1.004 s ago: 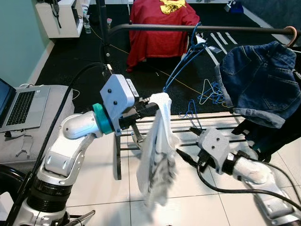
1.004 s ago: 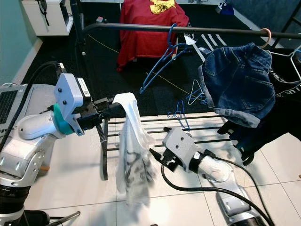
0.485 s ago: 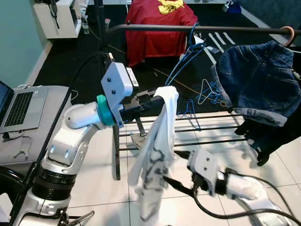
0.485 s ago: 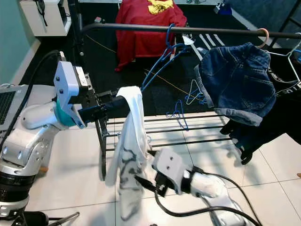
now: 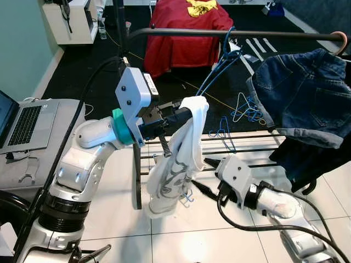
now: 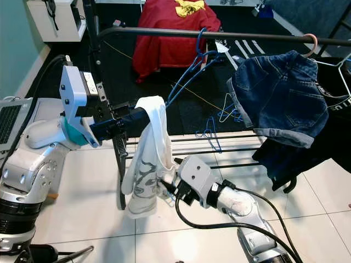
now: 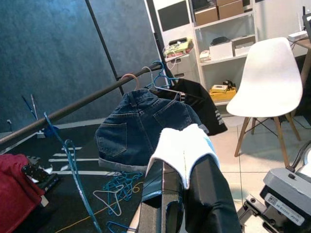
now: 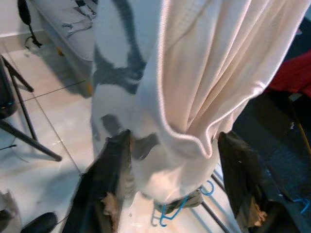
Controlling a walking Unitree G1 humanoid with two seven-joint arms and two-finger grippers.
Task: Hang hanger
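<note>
Your left gripper (image 5: 184, 115) holds its fingers together under the draped white shirt (image 5: 178, 164), while your right gripper (image 8: 170, 160) spreads wide around the shirt's lower folds.

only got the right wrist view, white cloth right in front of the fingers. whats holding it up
Observer: The left gripper; the white patterned garment is draped over its black fingers, hanging down above the white tiled floor.
Operator: ok is there a hanger in it
Observer: None that I can see; a thin blue wire hanger hook shows beyond the garment's lower edge.
Operator: where's my gripper relative to the cloth
Observer: The right gripper, open, sits at the garment's lower part, on the robot's right side of it.
Operator: and the rail
Observer: The dark horizontal clothes rail runs above and behind, with blue denim shorts hanging from it.
</note>
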